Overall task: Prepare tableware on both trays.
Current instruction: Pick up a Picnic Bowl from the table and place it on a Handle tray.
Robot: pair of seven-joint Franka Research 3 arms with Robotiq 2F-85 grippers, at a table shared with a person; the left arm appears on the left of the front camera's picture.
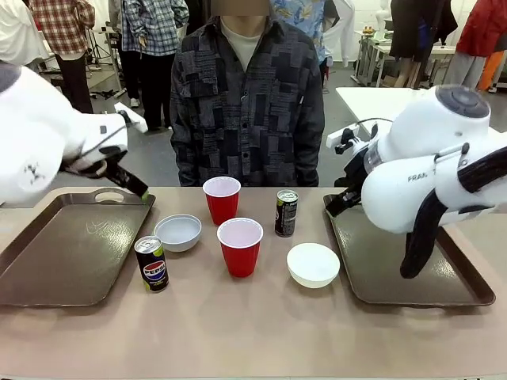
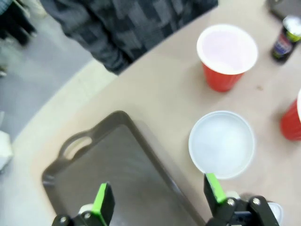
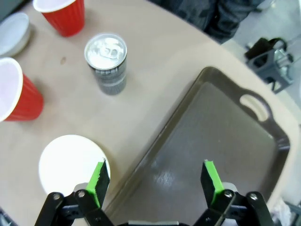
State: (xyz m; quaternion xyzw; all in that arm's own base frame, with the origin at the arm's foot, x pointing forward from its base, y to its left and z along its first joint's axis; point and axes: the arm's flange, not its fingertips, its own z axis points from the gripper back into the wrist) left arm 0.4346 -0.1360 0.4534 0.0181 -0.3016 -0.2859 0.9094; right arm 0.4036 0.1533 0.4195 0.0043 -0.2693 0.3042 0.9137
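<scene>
Both gape empty: left end effector (image 2: 157, 190) above left tray (image 2: 117, 160) rim, right end effector (image 3: 155, 172) above right tray (image 3: 225, 132) rim.

Red cups (image 1: 222, 198) (image 1: 240, 245), white bowls (image 1: 178, 232) (image 1: 313, 264), Pepsi cans (image 1: 151, 264) (image 1: 286, 213) upright on table (image 1: 253, 324) between two brown trays (image 1: 63, 253) (image 1: 372, 273)

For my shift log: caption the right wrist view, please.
Open right gripper above right tray; white bowl and soda can stand beside it on the table.

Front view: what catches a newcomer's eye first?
Two red cups, two white bowls and two Pepsi cans stand clustered on the table between two dark brown trays. The left gripper and right gripper, both open, hover above the trays' inner edges.
</scene>
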